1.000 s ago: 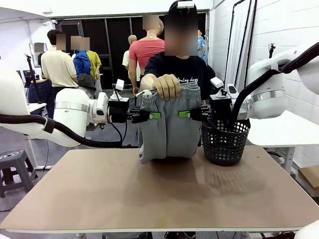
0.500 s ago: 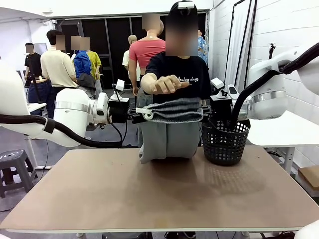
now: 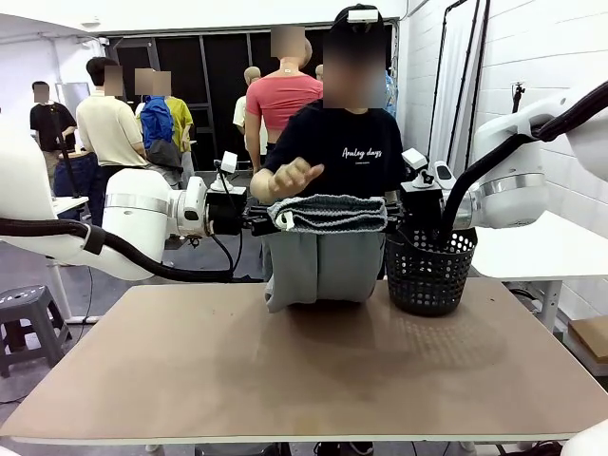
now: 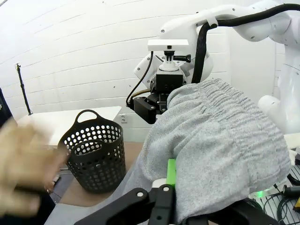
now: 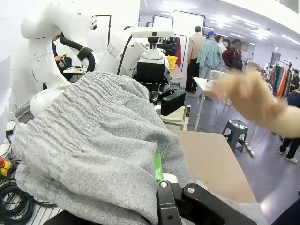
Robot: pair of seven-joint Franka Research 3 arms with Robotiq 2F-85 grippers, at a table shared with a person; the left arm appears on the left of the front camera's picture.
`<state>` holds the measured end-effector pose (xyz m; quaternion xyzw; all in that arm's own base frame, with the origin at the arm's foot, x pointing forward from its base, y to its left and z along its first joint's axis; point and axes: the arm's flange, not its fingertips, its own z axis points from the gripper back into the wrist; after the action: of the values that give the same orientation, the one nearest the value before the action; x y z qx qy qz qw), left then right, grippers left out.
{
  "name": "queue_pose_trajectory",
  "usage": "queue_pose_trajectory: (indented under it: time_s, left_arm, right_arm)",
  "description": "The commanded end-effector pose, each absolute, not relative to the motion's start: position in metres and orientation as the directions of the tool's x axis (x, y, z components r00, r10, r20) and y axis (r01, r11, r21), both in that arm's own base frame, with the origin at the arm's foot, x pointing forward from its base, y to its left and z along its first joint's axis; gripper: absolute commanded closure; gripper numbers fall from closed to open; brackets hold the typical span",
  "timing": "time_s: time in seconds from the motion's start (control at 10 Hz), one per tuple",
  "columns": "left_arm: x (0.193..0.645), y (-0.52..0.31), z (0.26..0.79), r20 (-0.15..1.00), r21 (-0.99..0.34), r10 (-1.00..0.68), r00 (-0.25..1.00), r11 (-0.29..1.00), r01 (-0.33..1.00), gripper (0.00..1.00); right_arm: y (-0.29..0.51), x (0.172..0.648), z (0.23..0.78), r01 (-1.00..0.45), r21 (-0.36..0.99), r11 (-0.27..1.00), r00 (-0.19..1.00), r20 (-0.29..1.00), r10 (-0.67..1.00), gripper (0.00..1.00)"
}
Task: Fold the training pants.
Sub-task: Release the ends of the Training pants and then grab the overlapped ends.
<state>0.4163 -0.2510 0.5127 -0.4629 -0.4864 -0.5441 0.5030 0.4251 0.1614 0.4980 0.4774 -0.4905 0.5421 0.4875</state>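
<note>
Since a second ago the person's hand [image 3: 285,178] is letting go of the waistband and lifting clear of it. The waistband, held up then, is now flopping over the line between the two sets of jaws.

The pants [image 3: 323,247] are hanging over the far edge of the bench [image 3: 304,380], strung level between the left jaws and the right jaws. Both sets are pinching tight on the grey cloth, one at each side. A green pad [image 4: 171,171] is pressing into the fabric in the left wrist view, and another pad [image 5: 158,166] is doing the same in the right wrist view.

The ribbed waistband is draping forward as a thick roll. The legs are dropping straight down under it to the bench near its far edge; whether they are resting on it I cannot tell. From the pants to the near edge, the brown bench top is stretching out wide and open on both sides.

The hand is hovering just above the left end of the roll, apart from the cloth. The person is standing right behind the pants at the far side, closing off that way.

On the robot's right, a black basket [image 3: 429,271] is standing upright on the bench just beside the hanging legs. It is sitting directly under the right jaws and crowding that side. A stool [image 3: 24,313] is sitting on the floor, well off the bench's left end.
</note>
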Motion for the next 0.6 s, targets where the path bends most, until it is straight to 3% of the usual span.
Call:
queue_pose_trajectory:
  time_s: [0.0, 0.5]
  left_arm:
    - [0.4151, -0.2519, 0.5166, 0.993, 0.059, -0.100, -0.060, -0.015, 0.998, 1.00]
    - [0.4151, -0.2519, 0.5166, 0.993, 0.059, -0.100, -0.060, -0.015, 0.998, 1.00]
  right_arm:
    - [0.1613, 0.4229, 0.4978, -0.997, -0.072, -0.041, -0.073, 0.997, 0.037, 1.00]
    - [0.1613, 0.4229, 0.4978, -0.997, -0.072, -0.041, -0.073, 0.997, 0.037, 1.00]
